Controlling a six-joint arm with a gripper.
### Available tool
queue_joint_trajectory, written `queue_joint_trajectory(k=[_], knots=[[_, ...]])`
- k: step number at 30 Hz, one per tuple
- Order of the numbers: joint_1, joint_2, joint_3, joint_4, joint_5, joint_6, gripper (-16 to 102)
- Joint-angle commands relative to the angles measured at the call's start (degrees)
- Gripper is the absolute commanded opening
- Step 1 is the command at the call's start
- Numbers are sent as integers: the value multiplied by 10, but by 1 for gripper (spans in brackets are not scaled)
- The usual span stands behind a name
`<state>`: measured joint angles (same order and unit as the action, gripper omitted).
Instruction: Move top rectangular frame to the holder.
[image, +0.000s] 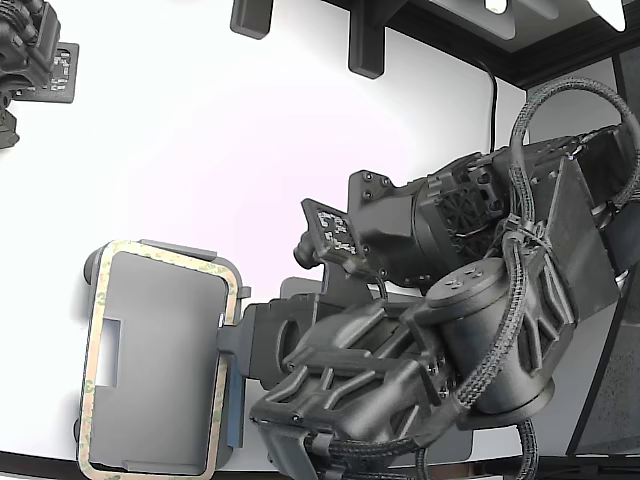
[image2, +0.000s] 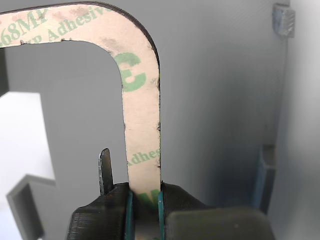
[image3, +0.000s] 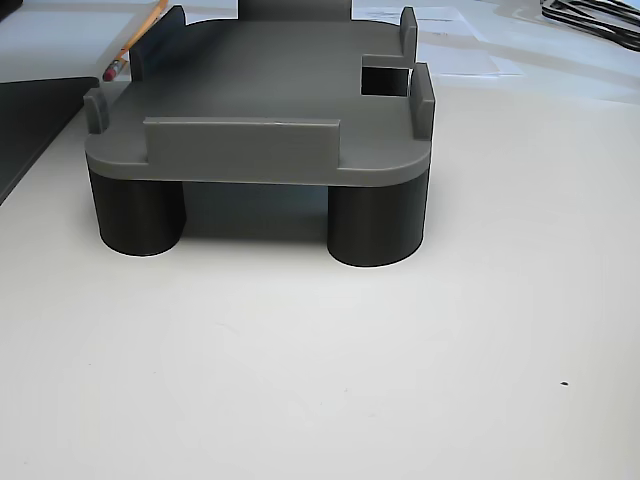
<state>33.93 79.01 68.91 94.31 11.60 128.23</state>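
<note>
One thin beige-tan rectangular frame (image: 160, 255) with rounded corners and green printed lettering lies over the light grey rectangular plastic holder (image: 160, 370), its outline following the holder's rim, near the worktop's (image: 250, 130) edge at the bottom of the exterior view, toward that view's left. The black arm's gripper (image: 232, 335) reaches in from the exterior view's right and meets the frame's long side that faces the arm.

In the wrist view the two dark ribbed fingers (image2: 95, 217) are clamped on the frame (image2: 141, 125), teal pads pressing either side of the strip just past a rounded corner. A thin dark blade stands upright just beside the strip. Grey holder floor (image2: 215, 100) fills the background, with a white stepped notch showing worktop through it.

The other view shows the holder (image3: 270, 100) from the side, raised on dark cylindrical feet (image3: 375, 225), with upright edge tabs and a square opening. Whether the frame rests flat or is slightly lifted cannot be told.
</note>
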Motion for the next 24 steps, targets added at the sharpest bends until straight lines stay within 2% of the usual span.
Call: queue_joint_trajectory(k=[1, 10, 24], knots=[[-14, 19, -7, 5, -8, -4, -12], [-18, 33, 18, 5, -40, -19, -12], [-24, 38, 43, 5, -57, -22, -12]])
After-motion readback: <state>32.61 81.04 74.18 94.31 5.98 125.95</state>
